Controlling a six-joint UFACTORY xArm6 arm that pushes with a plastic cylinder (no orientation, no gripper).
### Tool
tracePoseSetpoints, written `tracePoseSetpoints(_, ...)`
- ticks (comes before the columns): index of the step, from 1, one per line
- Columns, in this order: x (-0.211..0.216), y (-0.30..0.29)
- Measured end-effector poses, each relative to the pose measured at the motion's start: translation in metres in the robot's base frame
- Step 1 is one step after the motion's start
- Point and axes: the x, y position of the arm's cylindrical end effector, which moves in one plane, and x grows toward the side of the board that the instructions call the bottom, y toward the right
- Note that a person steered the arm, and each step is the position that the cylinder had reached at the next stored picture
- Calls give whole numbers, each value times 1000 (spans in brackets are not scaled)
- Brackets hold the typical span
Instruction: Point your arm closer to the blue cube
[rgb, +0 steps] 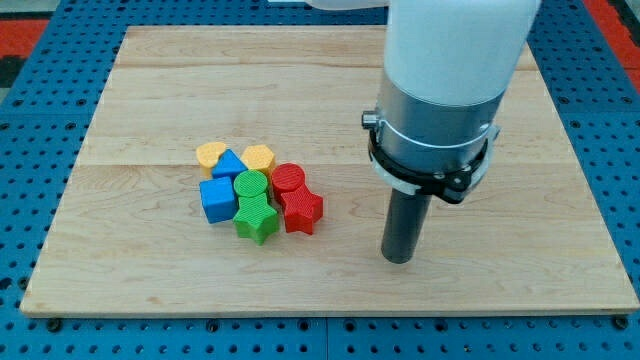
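Note:
The blue cube (216, 200) sits at the left edge of a tight cluster of blocks on the wooden board (150, 100). Touching or close to it are a blue triangular block (230, 164), a yellow heart (210, 153), a yellow hexagon (259, 157), a green cylinder (251, 185), a green star (256, 219), a red cylinder (289, 179) and a red star (301, 209). My tip (399, 259) rests on the board to the right of the cluster, well apart from the blue cube, with the red star nearest to it.
The arm's white and grey body (440, 90) hangs over the board's right half and hides the wood behind it. A blue pegboard surface (40, 120) surrounds the board on all sides.

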Motion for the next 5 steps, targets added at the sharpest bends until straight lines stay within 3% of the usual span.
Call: tracePoseSetpoints(5, -3, -36)
